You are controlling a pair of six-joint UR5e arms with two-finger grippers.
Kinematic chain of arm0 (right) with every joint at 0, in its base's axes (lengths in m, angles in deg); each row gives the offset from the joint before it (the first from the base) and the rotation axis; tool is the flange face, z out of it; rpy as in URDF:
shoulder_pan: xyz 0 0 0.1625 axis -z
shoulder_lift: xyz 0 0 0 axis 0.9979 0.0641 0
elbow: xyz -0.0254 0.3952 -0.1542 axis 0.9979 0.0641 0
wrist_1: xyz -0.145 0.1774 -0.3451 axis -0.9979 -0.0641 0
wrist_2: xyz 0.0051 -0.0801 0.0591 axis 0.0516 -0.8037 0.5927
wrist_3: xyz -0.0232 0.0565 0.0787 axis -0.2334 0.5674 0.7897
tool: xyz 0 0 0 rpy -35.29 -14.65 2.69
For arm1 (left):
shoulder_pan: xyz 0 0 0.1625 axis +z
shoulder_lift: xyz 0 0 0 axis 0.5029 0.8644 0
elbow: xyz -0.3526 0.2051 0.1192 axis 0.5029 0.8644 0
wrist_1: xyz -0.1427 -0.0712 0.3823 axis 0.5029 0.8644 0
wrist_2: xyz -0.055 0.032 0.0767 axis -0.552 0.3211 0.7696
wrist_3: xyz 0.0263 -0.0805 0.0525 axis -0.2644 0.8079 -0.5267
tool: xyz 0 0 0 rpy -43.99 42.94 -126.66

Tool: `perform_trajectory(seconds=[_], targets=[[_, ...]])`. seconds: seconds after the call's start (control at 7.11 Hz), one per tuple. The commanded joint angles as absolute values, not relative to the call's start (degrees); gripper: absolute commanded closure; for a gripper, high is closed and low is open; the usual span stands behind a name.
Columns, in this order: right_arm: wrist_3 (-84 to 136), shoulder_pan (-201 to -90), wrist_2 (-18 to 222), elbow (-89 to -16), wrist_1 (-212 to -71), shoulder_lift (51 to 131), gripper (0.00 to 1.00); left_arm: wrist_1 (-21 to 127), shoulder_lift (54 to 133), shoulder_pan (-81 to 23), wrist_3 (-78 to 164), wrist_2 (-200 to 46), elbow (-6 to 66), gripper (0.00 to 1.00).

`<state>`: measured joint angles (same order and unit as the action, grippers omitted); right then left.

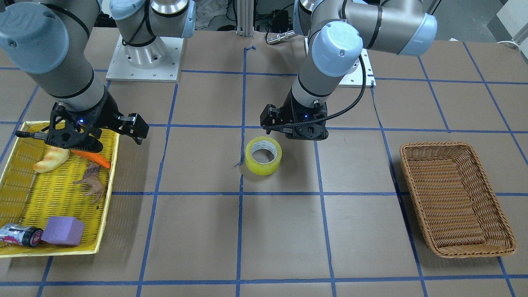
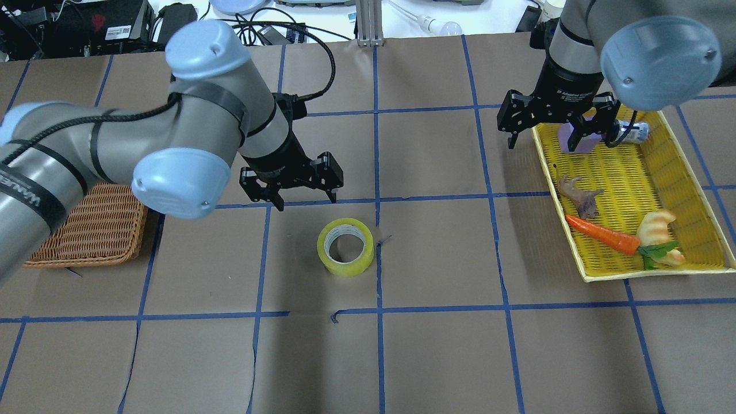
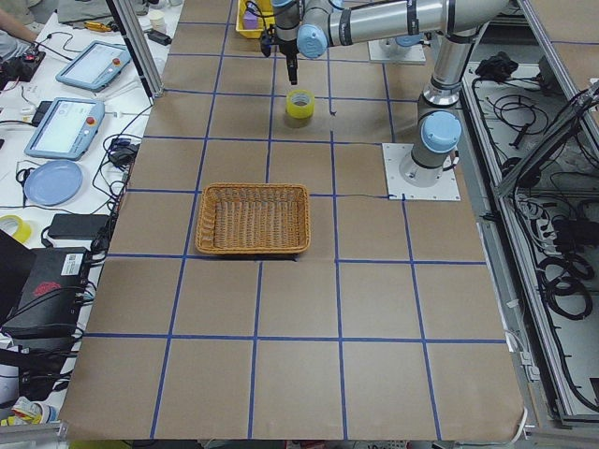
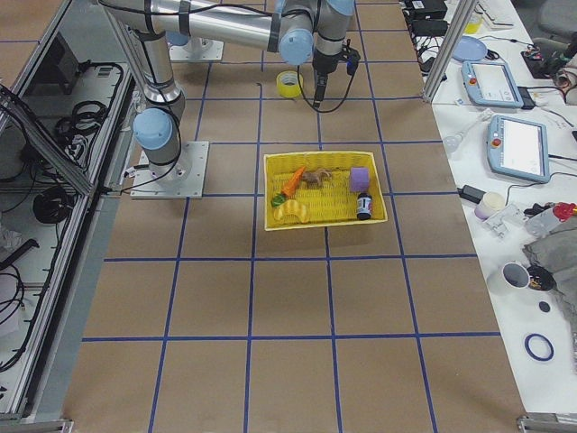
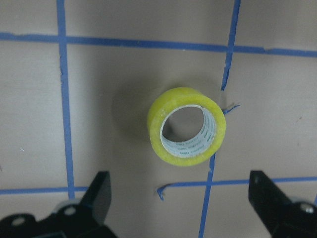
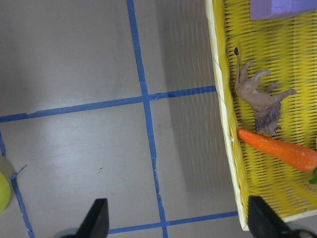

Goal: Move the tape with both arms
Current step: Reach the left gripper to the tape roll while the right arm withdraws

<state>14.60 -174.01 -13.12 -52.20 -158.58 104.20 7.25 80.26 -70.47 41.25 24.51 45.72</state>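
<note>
The yellow tape roll (image 1: 263, 155) lies flat on the brown paper near the table's middle, also in the overhead view (image 2: 345, 247) and the left wrist view (image 5: 186, 126). My left gripper (image 2: 303, 195) hovers well above the table near the roll, open and empty, its fingers (image 5: 96, 198) spread wide. It also shows in the front view (image 1: 295, 135). My right gripper (image 2: 560, 141) is open and empty above the far left end of the yellow tray (image 2: 581, 253), well apart from the tape. In the right wrist view the tape shows only as a sliver (image 6: 2, 191).
The yellow tray (image 1: 103, 214) holds a purple foam block (image 1: 64, 231), a small can (image 1: 20, 235), a toy lion (image 1: 90, 183), a carrot (image 1: 93, 158) and a croissant (image 1: 51, 160). An empty wicker basket (image 2: 92, 230) sits in the open, clear of my left arm.
</note>
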Motion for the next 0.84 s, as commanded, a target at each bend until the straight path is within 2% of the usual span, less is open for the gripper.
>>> perform_trajectory(seconds=[0.0,0.7], targets=[[14.5,-173.78,-13.62,-51.85,-156.23,105.65,0.0,-1.23,80.48,-71.06,40.71,24.58,54.64,0.0],[14.67,-174.04,-13.8,-52.72,-156.13,106.36,0.0,-8.33,87.49,-71.06,40.53,25.02,55.11,0.0]])
